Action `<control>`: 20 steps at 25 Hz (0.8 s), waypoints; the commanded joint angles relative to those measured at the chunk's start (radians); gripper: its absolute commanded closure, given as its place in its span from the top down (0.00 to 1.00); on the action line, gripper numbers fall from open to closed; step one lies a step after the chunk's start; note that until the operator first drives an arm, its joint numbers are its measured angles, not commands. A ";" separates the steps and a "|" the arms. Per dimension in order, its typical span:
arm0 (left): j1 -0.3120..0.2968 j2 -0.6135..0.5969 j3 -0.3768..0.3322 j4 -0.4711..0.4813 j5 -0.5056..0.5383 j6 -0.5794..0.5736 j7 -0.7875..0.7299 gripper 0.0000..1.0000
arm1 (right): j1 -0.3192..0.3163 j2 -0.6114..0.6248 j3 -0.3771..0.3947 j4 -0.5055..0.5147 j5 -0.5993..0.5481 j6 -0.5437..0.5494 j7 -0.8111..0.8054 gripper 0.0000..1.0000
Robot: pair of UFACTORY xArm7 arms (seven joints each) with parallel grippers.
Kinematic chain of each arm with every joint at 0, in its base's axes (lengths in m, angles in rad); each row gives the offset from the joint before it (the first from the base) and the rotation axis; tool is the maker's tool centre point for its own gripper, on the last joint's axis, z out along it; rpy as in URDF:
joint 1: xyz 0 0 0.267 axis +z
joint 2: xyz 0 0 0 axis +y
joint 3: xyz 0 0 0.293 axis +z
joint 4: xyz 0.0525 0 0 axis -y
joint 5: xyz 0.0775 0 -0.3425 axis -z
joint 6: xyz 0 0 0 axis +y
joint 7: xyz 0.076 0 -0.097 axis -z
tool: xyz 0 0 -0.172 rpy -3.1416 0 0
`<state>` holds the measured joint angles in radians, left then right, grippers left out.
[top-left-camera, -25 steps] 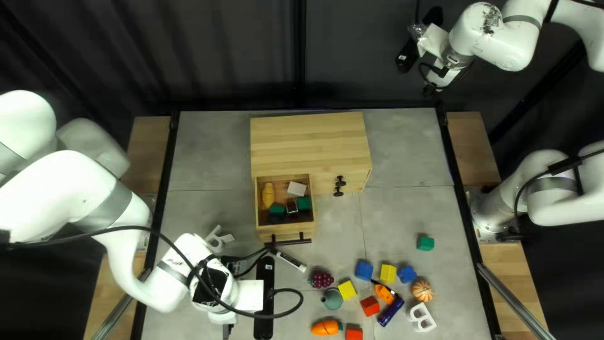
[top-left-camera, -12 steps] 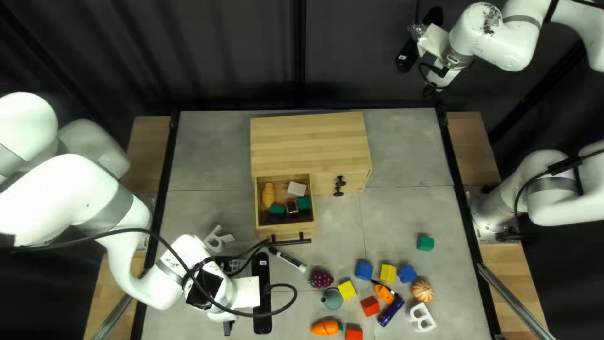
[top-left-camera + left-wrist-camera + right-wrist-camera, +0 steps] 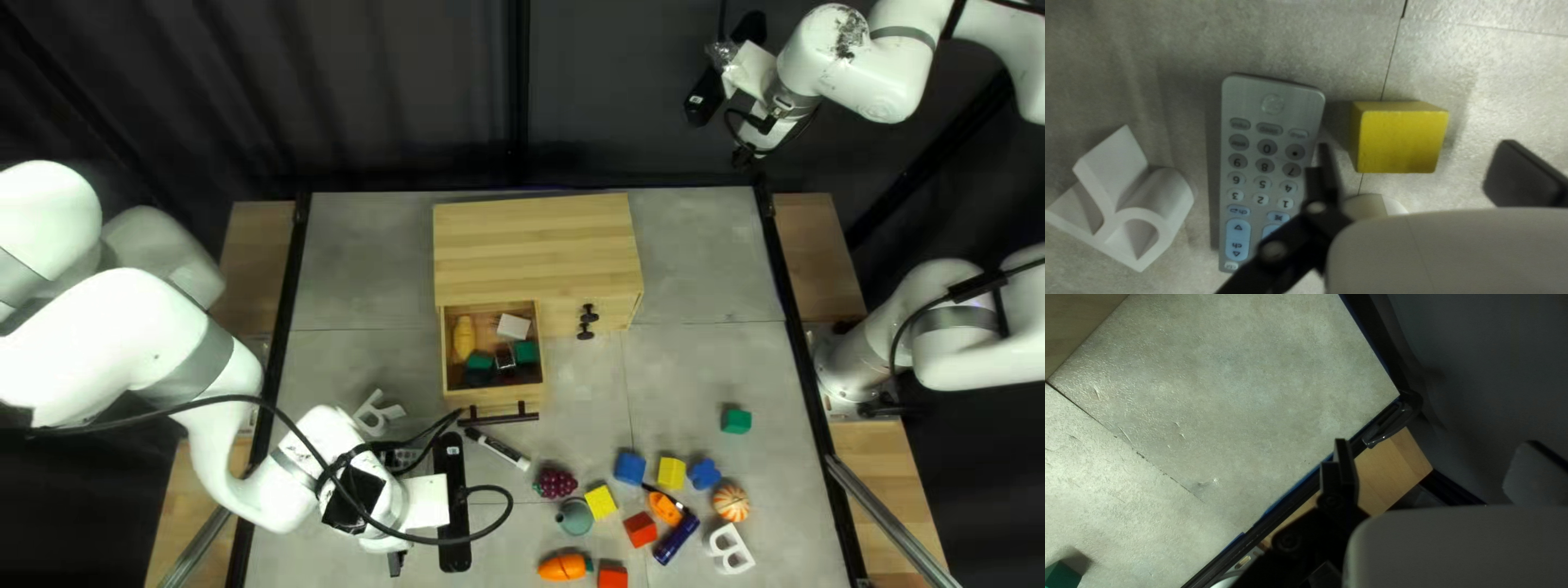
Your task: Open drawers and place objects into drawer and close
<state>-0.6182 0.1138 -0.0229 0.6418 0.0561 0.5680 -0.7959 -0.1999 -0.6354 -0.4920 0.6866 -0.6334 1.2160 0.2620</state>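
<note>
Top left view: the worktop [image 3: 702, 256] is evenly lit; the curtain [image 3: 381, 98], at twelve o'clock, is nearly black, while the left arm [image 3: 103, 338], at nine o'clock, is washed out. Left wrist view: moderate light; a soft shadow borders the remote [image 3: 1274, 111] at nine o'clock; the black fingers [image 3: 1327, 182] are blurred. Right wrist view: patchy glare roughens the worktop; a dim shadow lies at the green block's [image 3: 1061, 575] one o'clock side.

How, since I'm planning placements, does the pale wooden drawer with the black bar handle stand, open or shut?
Open: this drawer juts from the pale wooden cabinet, green blocks showing inside.
</note>
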 commanded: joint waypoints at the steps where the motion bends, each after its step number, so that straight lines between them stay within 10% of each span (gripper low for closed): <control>1: -0.009 -0.012 -0.002 0.025 0.014 0.052 -0.029 0.00 | 0.000 0.000 0.000 0.000 0.000 0.000 0.000 1.00; 20: 0.096 -0.234 0.079 0.375 0.318 0.662 0.078 0.00 | 0.000 0.000 0.000 0.000 0.000 0.000 0.000 1.00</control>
<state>-0.5593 -0.1070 0.0269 0.9605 0.2990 1.1806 -0.7621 -0.1999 -0.6354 -0.4920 0.6866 -0.6334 1.2160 0.2620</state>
